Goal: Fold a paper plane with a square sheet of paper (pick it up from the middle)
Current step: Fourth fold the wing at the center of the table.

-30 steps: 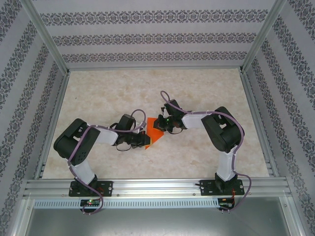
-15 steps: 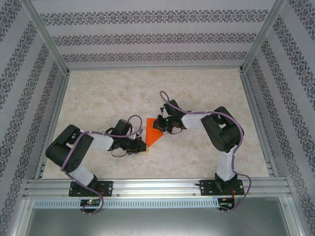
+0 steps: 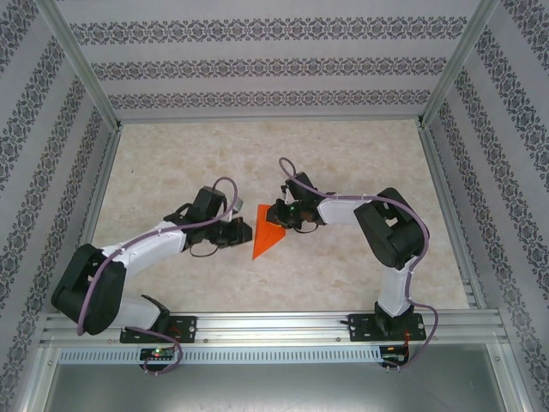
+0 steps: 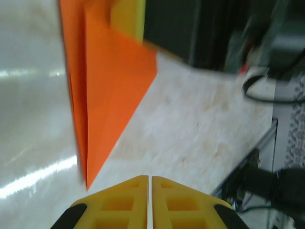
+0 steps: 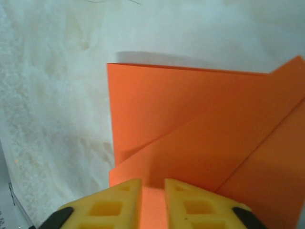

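Top view: the square sheet of paper (image 3: 266, 242), already creased to a pointed triangle, lies flat on the desk (image 3: 360, 154) between both sets of fingers. The left fingers (image 3: 243, 232) are just beside its left edge. The right fingers (image 3: 276, 216) are at its far corner, opening and just lifting off the fold.

Left wrist: the left fingers are all but closed and empty. The paper's tip is just ahead of them, not touching.

Right wrist: the right fingers are narrowly apart, with orange beneath and between the tips. That gap looks too wide for a pinch, so I judge them to be just lifting off the paper.
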Controlling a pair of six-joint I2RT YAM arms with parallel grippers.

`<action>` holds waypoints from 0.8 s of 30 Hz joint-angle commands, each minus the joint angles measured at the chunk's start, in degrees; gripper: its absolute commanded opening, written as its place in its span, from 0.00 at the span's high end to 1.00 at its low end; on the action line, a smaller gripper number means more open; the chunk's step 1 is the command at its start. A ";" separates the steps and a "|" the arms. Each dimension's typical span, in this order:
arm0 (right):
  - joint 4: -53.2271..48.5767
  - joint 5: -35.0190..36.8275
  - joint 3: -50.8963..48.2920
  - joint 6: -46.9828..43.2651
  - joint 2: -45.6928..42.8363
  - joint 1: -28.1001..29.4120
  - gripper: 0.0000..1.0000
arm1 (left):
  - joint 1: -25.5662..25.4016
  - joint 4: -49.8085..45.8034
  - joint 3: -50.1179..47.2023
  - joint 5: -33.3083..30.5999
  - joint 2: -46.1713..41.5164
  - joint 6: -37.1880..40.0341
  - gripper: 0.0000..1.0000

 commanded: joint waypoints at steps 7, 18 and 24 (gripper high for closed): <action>-6.51 8.83 -3.34 -0.34 -11.65 -2.04 0.67 | 1.21 -0.87 8.64 -3.08 11.47 4.55 0.86; -2.65 7.19 -10.88 5.42 -12.84 0.60 0.61 | 0.66 -6.72 14.47 -6.71 18.97 9.47 0.79; -0.90 7.95 -12.45 8.23 -11.29 2.42 0.61 | 0.46 -7.25 15.68 -6.77 21.87 10.52 0.79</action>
